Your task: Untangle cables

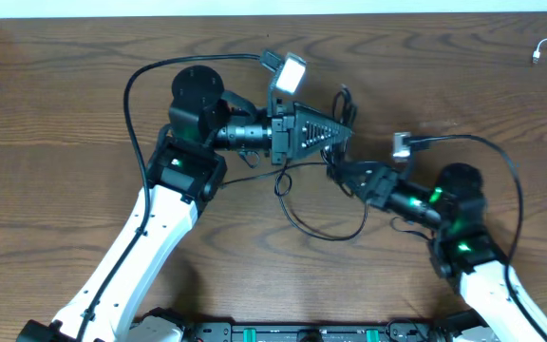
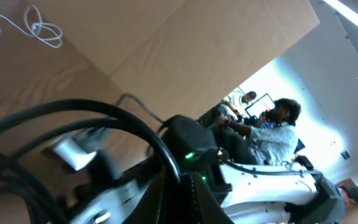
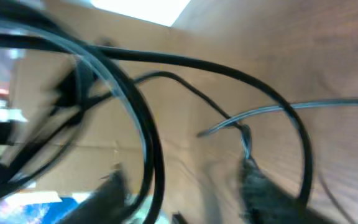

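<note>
1. Separating step: black cables (image 1: 323, 228) lie tangled mid-way across the bench (image 1: 65, 114).
2. Left tool (image 1: 343, 133) is clamped at them; right tool (image 1: 338, 171) has its jaws apart and looks empty.
3. Next: the right tool should pinch one strand and pull away.

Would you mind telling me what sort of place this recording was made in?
Probably a robotics lab or office: the left arm and right arm stand at a wooden table, and a seated person is by a screen beyond.
</note>
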Controlling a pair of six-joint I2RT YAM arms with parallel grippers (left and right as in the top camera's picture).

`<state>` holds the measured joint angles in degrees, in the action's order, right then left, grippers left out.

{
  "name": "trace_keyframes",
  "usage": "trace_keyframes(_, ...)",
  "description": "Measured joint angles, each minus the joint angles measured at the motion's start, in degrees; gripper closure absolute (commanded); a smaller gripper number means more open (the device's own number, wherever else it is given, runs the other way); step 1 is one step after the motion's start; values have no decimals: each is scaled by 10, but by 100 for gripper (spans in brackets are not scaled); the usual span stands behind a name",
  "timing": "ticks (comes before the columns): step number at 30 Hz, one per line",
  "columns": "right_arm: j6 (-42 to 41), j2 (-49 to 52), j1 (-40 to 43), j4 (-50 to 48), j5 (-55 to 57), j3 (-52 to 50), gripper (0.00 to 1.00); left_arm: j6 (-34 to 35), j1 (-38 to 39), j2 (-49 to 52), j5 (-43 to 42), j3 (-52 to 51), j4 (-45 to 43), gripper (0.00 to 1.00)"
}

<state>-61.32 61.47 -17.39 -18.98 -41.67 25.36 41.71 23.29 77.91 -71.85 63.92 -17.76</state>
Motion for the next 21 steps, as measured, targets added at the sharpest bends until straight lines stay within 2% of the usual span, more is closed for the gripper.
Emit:
trace_keyframes(1,7,10,-9,3,7,0,83,0,2,0,0,0,0,92)
trace_keyframes(3,38,34,-26,21,31,0,92,0,2,0,-2,0,0,92)
trace_keyframes(5,61,58,-37,54,64,0,99,0,2,0,-2,0,-1,92)
trace_keyframes(13,121,82,-40,163,192,4,99,0,-9,11,-34,-11,-20,92)
trace_keyframes(21,170,82,-30,181,247,4,99,0,-90,12,-70,-12,-26,92)
